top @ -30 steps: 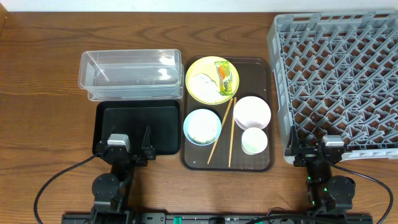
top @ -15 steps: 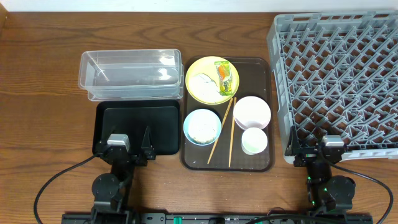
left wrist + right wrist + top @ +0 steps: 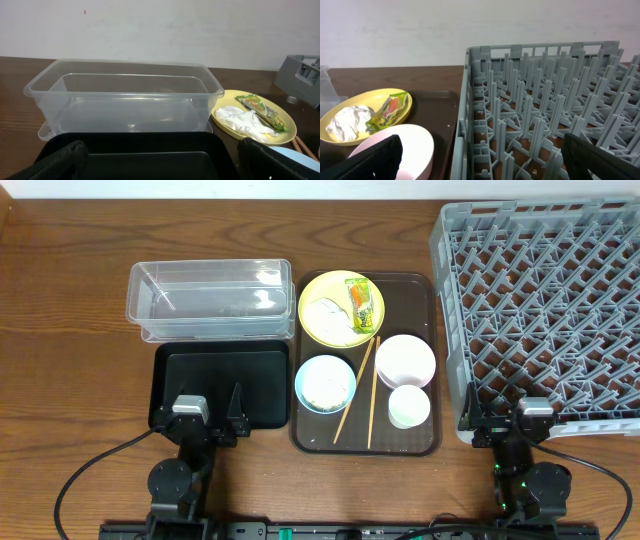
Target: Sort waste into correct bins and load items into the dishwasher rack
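Waiting at the bottom edge of the overhead frame, the left gripper (image 3: 160, 167) and the right gripper (image 3: 485, 167) each had their fingers spread wide and held nothing. By the look of it, no step of the sorting had yet begun. The snack wrapper (image 3: 358, 300) and the crumpled paper (image 3: 327, 315) lay together on the yellow plate (image 3: 312, 292) at the top of the brown serving tray (image 3: 420, 300), in the middle of the frame. Below them sat the blue bowl (image 3: 325, 383), which seemed to hold rice, the white bowl (image 3: 405, 360), the small cup (image 3: 408, 406) and the two chopsticks (image 3: 352, 395). The clear tub (image 3: 135, 280) and the black tray (image 3: 220, 370) stood empty at centre left, and the dishwasher rack (image 3: 540, 290) filled the right side, also empty. I judged the likely opening move to be a reach up to the plate, closing lightly on the thin wrapper or the paper.
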You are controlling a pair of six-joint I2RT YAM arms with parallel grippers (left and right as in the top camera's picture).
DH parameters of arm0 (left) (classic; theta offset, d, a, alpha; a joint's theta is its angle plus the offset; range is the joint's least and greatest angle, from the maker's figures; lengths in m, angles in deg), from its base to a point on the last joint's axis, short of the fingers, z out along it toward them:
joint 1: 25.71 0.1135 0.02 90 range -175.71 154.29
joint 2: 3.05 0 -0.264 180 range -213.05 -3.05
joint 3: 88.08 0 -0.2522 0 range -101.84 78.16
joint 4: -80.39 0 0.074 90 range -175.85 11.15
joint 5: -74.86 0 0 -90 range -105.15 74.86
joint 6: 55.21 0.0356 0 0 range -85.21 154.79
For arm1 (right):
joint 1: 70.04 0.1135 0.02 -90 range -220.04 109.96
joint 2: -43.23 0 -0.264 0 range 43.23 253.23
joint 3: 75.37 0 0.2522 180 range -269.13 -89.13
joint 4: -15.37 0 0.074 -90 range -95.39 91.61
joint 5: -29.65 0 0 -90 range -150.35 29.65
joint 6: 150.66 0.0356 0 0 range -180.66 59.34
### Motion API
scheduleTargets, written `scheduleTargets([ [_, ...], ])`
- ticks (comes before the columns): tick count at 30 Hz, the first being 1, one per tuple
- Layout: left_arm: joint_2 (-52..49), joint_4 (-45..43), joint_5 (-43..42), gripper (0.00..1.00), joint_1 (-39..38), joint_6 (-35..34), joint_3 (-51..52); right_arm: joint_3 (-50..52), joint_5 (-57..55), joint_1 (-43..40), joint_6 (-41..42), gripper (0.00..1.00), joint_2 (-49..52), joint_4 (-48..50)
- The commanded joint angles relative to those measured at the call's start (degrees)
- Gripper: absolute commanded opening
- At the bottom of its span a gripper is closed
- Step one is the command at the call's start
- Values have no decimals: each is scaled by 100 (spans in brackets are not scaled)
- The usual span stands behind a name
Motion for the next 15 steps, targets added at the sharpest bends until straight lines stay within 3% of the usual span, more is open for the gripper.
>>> scheduleTargets([
  [1, 28, 238, -13, 98, 31, 72, 63, 4, -11, 81, -44, 99, -7, -22],
  [8, -66, 269, -11, 98, 31, 31, 42, -13, -17, 81, -44, 99, -7, -15],
  [15, -1058, 472, -13, 98, 31, -208, -667, -455, -225, 81, -44, 99, 476, -42],
])
